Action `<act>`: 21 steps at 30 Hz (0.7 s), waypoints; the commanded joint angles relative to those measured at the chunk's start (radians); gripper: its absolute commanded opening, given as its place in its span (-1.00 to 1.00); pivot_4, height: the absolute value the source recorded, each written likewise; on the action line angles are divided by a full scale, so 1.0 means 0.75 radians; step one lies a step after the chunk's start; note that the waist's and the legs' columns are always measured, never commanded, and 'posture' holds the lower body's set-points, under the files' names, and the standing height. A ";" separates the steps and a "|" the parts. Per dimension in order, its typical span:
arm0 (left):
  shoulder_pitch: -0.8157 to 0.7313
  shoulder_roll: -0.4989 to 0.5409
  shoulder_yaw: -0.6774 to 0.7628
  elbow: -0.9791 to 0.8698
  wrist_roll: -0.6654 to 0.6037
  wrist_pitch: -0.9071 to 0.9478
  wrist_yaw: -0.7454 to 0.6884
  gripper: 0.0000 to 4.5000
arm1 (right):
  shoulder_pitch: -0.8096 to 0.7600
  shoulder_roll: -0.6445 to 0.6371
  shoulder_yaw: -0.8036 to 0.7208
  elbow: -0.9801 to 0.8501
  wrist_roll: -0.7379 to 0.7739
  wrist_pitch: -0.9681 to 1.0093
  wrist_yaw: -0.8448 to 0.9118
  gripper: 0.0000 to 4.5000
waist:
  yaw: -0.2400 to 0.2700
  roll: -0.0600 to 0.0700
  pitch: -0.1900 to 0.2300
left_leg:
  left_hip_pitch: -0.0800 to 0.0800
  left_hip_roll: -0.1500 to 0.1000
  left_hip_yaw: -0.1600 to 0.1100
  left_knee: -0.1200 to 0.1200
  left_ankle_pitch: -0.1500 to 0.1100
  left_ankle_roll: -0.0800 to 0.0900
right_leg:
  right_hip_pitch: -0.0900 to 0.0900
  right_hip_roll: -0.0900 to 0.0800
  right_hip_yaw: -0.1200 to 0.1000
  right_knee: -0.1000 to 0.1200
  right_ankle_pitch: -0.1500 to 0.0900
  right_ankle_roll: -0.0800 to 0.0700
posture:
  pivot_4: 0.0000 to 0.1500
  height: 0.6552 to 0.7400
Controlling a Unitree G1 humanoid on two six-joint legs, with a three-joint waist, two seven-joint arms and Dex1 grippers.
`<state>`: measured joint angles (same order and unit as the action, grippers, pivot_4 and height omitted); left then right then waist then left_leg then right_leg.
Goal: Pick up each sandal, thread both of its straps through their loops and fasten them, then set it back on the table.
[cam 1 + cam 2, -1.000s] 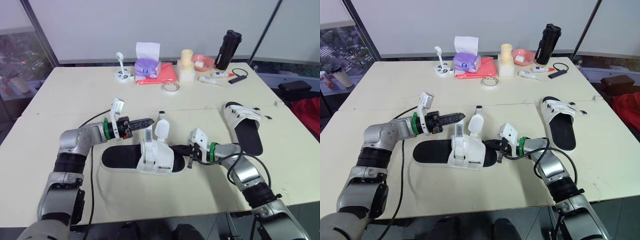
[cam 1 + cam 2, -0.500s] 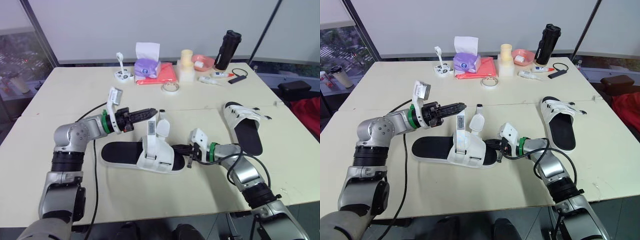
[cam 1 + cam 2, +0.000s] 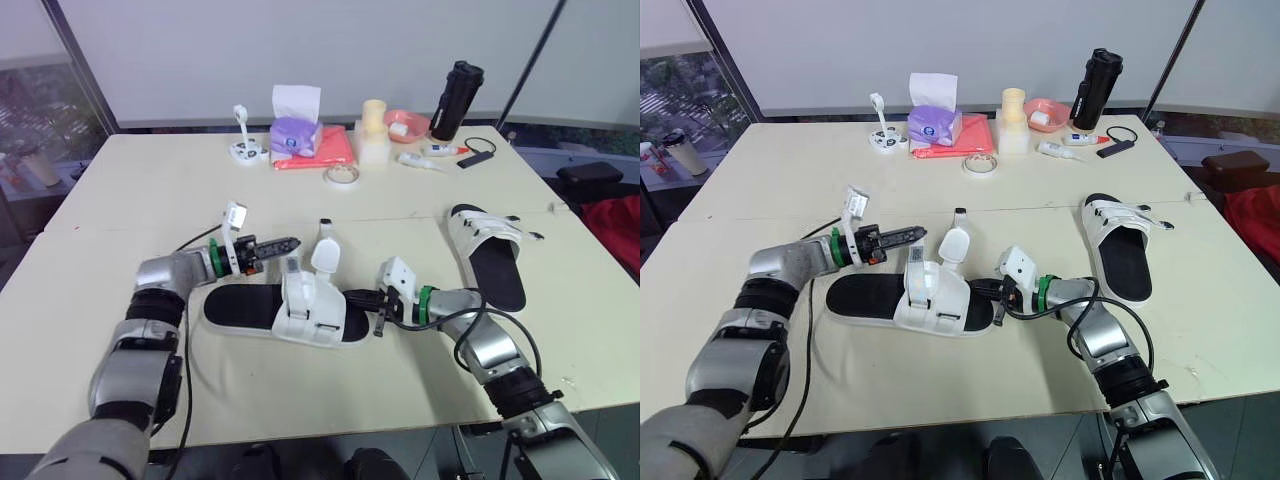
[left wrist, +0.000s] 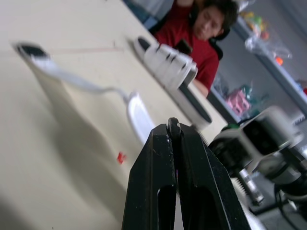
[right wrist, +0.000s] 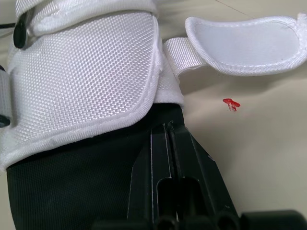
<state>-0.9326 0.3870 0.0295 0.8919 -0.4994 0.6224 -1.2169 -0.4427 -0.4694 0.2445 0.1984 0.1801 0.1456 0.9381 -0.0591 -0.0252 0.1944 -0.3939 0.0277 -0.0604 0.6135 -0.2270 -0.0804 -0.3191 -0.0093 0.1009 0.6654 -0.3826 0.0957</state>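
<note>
The near sandal (image 3: 303,312) lies flat at the middle of the table (image 3: 150,190), its long side across my front; it has a black sole and a broad white upper of woven mesh. Neither strap is fastened; the rounded strap (image 3: 323,256) stands up from the far edge of the upper with its pale inner face showing; the narrower strap (image 3: 293,270), with a grey strip along it, rises only a little and leans over the upper. The far sandal (image 3: 497,262), also black and white, lies well apart near the table's right side.

My left claw (image 3: 287,243) is closed on the end of the narrower strap; it hovers just beyond the near sandal. My right claw (image 3: 352,296) is closed too; in the right wrist view its joined tips lie on the black sole just below the edge of the mesh.

Half a second ago my left claw was higher and the narrower strap stood taller in its grip; now the claw has come down and the strap has sunk lower; the rounded strap, the sandal and my right claw are where they were.
</note>
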 commanded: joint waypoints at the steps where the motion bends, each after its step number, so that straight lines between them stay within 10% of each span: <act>1: -0.092 -0.006 0.030 0.053 0.031 -0.049 -0.050 -0.98 | 0.077 -0.009 0.048 0.095 -0.098 0.083 -0.049 -1.00 | 0.000 0.000 0.000 | 0.000 0.000 0.000 0.000 0.000 0.000 | 0.000 0.000 0.000 0.000 0.000 0.000 | 1.00 1.00; 21: -0.091 0.023 0.122 -0.304 -0.103 0.244 -0.211 -0.98 | 0.117 -0.015 0.058 0.049 -0.094 0.103 -0.071 -1.00 | -0.001 0.000 0.000 | -0.003 0.001 -0.001 0.000 0.000 0.000 | -0.001 0.000 -0.003 0.001 0.000 0.000 | 1.00 1.00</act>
<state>-0.9939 0.4067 0.1043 0.6957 -0.5553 0.8158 -1.3735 -0.4102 -0.4669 0.2399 0.1602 0.1801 0.1466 0.8949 -0.0600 -0.0252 0.1944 -0.3962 0.0285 -0.0608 0.6137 -0.2269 -0.0804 -0.3200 -0.0093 0.0990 0.6659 -0.3826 0.0958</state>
